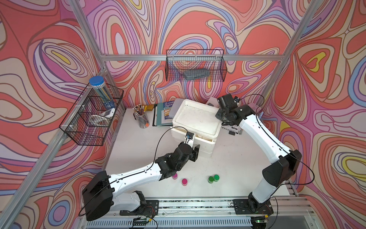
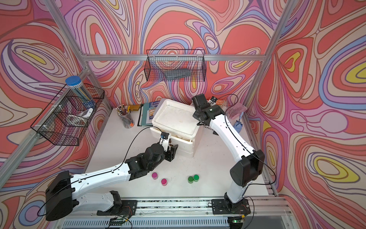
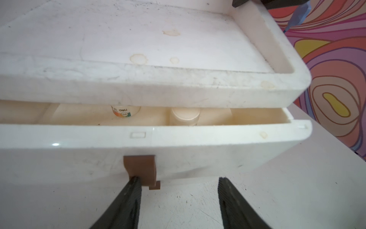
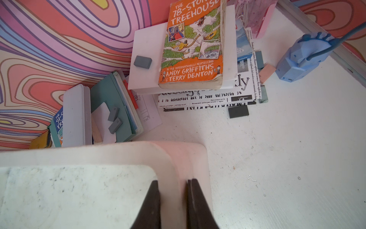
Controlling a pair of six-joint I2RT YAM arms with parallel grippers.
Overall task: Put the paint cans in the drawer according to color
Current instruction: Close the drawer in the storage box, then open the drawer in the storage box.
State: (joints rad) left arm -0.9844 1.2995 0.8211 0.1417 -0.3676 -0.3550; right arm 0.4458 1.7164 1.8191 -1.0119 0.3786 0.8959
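Left gripper (image 3: pixel 179 179) spread wide at the top drawer (image 3: pixel 198 150), one finger touching its brown handle (image 3: pixel 139 168). The drawer is open a crack, white cans (image 3: pixel 185 117) inside. Right gripper (image 4: pixel 172 181) pinches the drawer unit (image 4: pixel 79 156) at its corner rim. Pink cans (image 1: pixel 184 181) and green cans (image 1: pixel 211 179) stand on open table (image 1: pixel 237 168) near the front edge (greens side by side, pinks apart).

left gripper (image 3: pixel 179 185) low, jaws apart; right gripper (image 4: pixel 173 183) higher, tips down, jaws close together
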